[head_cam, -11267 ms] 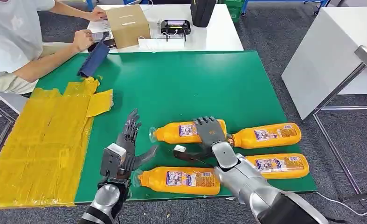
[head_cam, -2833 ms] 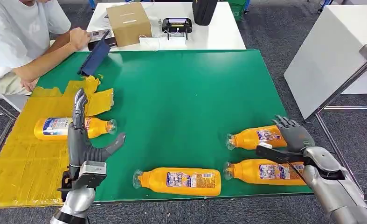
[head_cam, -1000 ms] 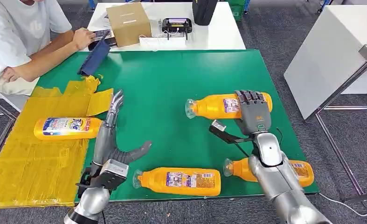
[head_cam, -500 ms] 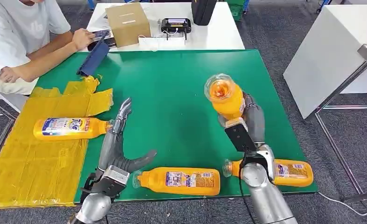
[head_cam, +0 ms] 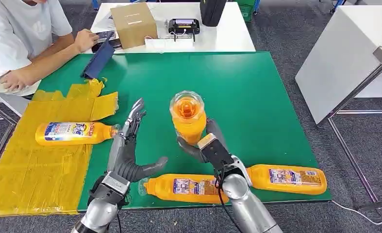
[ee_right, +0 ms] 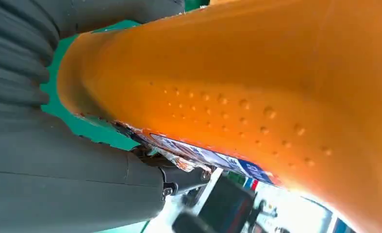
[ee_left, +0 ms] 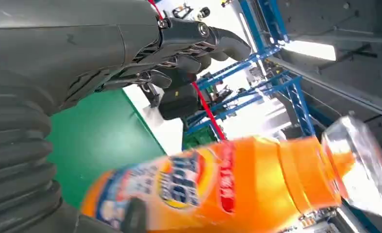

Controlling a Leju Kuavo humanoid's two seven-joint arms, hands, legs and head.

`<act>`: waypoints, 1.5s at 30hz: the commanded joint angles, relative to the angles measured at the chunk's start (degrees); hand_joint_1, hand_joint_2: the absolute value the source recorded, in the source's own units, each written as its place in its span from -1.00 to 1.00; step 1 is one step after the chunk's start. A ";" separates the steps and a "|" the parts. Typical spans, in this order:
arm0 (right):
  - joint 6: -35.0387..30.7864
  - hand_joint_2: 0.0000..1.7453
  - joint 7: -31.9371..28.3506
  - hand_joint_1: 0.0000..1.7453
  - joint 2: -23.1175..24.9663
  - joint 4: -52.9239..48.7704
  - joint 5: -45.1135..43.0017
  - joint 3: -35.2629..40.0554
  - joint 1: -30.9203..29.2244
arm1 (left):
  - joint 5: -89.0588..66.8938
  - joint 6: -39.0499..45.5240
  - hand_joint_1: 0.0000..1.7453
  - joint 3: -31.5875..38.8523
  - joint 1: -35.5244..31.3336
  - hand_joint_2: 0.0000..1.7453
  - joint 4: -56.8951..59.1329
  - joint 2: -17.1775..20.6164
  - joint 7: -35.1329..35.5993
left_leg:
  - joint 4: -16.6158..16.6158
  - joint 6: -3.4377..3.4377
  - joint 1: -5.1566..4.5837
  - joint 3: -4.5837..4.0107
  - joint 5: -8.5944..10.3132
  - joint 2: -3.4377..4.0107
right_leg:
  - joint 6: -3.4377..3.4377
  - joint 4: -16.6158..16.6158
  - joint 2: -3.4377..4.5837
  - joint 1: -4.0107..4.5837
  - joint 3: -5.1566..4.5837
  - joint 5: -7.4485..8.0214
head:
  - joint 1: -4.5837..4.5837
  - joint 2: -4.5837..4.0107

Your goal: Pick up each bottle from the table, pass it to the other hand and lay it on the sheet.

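Green table point(head_cam: 237, 87), right hand point(head_cam: 209, 145) fingers clamped on raised bottle point(head_cam: 188, 116), left hand point(head_cam: 125, 150) fingers apart beside it

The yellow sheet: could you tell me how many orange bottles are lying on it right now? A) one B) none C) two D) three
A: a single orange bottle lies on the yellow sheet; two more lie on the green table, and the right hand holds another bottle upright.
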 commanded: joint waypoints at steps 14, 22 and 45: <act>-5.02 1.00 -1.00 1.00 -1.07 6.02 15.16 18.87 -3.34 | 1.18 0.80 -1.00 -0.93 -4.83 1.00 7.75 0.90 0.98 | -0.03 -0.06 0.05 0.21 -0.06 -0.02 | -0.07 -0.06 0.20 0.01 0.18 -0.05 | 0.00 0.00; -5.55 1.00 -0.41 1.00 -1.25 5.85 16.16 19.46 -3.36 | 1.44 0.50 -1.00 -0.73 -5.17 1.00 8.34 0.75 1.38 | -0.02 -0.09 0.07 0.25 -0.09 -0.09 | -0.10 -0.04 0.18 0.02 0.24 -0.09 | 0.02 0.00; -6.93 1.00 -0.42 1.00 -1.40 4.71 15.74 17.50 -2.12 | 2.92 -0.35 1.00 0.96 -5.77 1.00 7.56 0.49 1.28 | 0.01 -0.11 0.11 0.34 -0.15 -0.15 | -0.13 -0.03 0.20 0.05 0.34 -0.15 | 0.00 0.00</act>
